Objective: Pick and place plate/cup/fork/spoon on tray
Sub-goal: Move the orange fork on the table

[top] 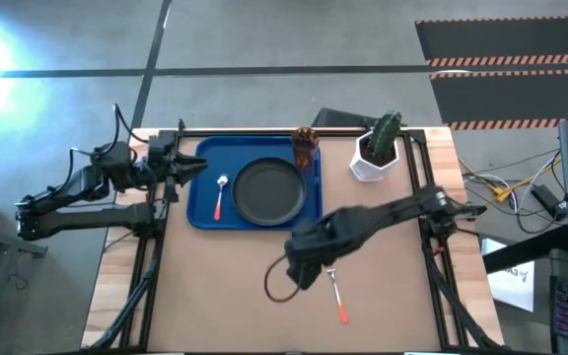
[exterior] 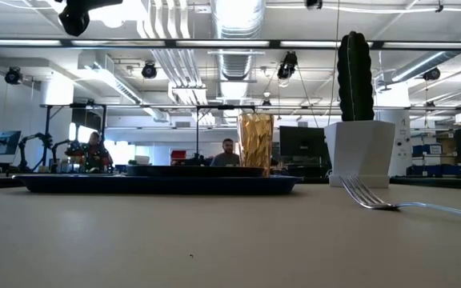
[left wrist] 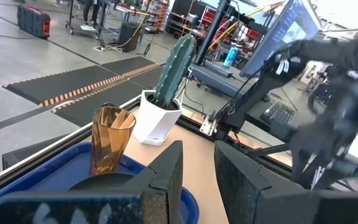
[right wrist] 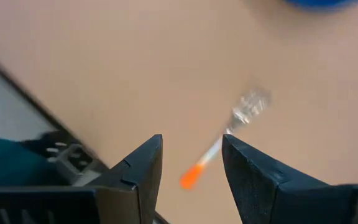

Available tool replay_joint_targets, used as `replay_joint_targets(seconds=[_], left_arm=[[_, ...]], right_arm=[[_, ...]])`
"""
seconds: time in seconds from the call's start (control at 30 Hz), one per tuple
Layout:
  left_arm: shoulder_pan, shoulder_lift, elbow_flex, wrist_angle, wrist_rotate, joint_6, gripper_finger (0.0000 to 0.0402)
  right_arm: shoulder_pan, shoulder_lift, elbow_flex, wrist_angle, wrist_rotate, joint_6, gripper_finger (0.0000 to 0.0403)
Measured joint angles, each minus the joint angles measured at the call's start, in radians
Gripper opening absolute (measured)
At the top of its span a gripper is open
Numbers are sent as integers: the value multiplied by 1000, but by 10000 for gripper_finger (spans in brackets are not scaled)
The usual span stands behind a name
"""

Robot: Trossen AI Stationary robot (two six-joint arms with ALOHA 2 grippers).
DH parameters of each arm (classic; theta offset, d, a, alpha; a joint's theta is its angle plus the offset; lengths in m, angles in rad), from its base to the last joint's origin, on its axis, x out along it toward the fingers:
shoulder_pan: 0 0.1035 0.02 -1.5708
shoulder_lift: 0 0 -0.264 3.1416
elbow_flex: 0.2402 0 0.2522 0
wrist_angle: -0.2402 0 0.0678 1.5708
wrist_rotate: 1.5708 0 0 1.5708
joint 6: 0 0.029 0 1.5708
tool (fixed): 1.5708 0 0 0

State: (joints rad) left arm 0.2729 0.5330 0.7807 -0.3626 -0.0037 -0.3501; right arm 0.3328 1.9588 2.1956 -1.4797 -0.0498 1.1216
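The blue tray (top: 197, 197) lies at the table's far left. On it rest the black plate (top: 269, 192), the orange-handled spoon (top: 220, 195) to the plate's left, and the amber cup (top: 307, 146), upright in the far right corner. The fork (top: 338, 296) lies flat on the bare table near the front, tines toward the tray; it also shows in the low view (exterior: 390, 204). My right gripper (top: 307, 268) hovers open just left of the fork's tines, which show beyond its fingers in the right wrist view (right wrist: 225, 152). My left gripper (top: 183, 168) is open and empty at the tray's left edge.
A white pot with a green cactus (top: 378, 153) stands to the right of the tray near the far edge. A dark cable loop (top: 279, 286) hangs below my right arm. People show in the room behind the table (exterior: 228, 152).
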Motion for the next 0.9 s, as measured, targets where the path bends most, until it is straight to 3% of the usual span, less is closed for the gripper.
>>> replay_joint_targets(seconds=[0.37, 0.67, 0.9], left_arm=[[0, -32, 0, 1, 24, 21, 74], [0, -51, 0, 0, 79, 19, 74], [0, -56, 0, 0, 120, -10, 74]], right_arm=[[57, 202, -1, -89, -105, 67, 155], [144, 201, -110, -86, -127, 230, 155], [210, 132, -299, 187, -134, 387, 155]])
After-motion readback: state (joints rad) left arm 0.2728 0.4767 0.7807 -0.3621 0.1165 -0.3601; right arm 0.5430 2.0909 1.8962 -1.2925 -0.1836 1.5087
